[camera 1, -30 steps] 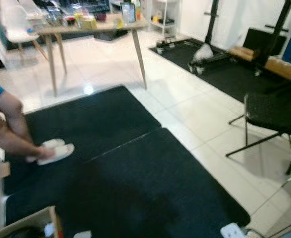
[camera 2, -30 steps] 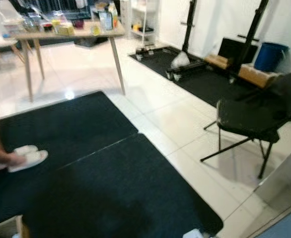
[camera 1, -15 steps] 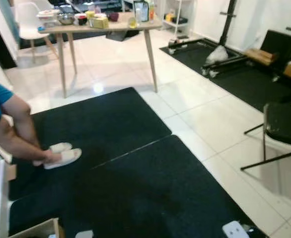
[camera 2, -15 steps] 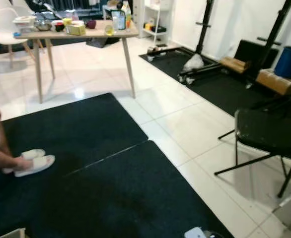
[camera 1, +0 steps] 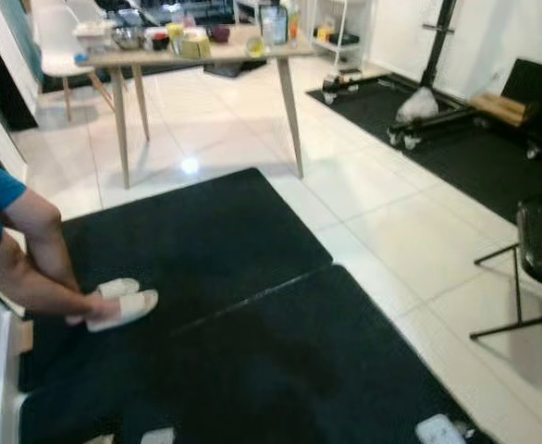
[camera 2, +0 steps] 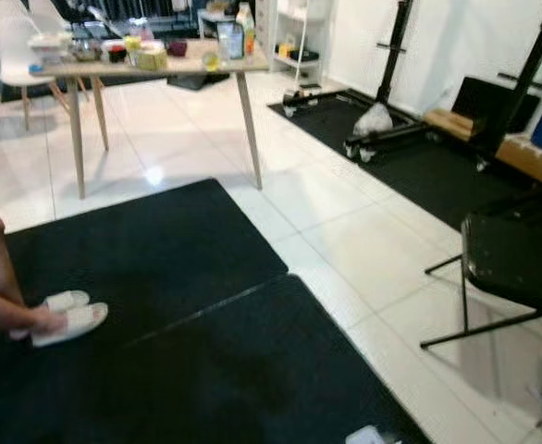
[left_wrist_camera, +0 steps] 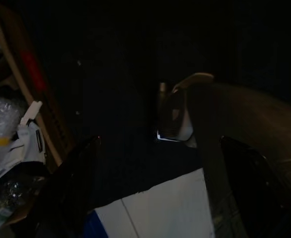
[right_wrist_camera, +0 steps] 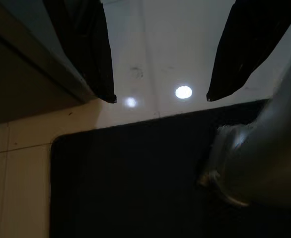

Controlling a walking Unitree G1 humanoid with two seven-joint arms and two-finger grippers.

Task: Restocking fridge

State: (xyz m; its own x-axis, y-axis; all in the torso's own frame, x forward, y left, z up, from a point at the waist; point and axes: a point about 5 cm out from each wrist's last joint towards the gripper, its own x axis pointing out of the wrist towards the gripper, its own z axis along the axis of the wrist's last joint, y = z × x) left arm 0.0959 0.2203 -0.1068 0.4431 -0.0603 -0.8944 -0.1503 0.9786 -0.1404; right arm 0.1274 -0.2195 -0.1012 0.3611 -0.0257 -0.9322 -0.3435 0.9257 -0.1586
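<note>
No fridge is in sight in the head views. A wooden table [camera 1: 252, 57] at the far end carries bowls, boxes and bottles [camera 2: 229, 39]. In the dark left wrist view my left gripper [left_wrist_camera: 159, 148] hangs open over the black mat, beside a cardboard box [left_wrist_camera: 34, 94] that holds plastic-wrapped goods [left_wrist_camera: 6, 129]. My right gripper [right_wrist_camera: 160, 98] hangs open above the edge of the mat and the white tiles, with nothing between its fingers [right_wrist_camera: 86, 44].
A person sits at the left, legs out on the black mats [camera 1: 252, 342], wearing white slippers [camera 1: 123, 305]. A black folding chair [camera 2: 521, 268] stands at the right. Gym equipment [camera 2: 391, 129] lies on a far mat. A small white object [camera 1: 437, 430] lies by my feet.
The whole picture has slid right and down, so the camera has turned left. The table and the person look nearer the middle; the chair is at the right edge.
</note>
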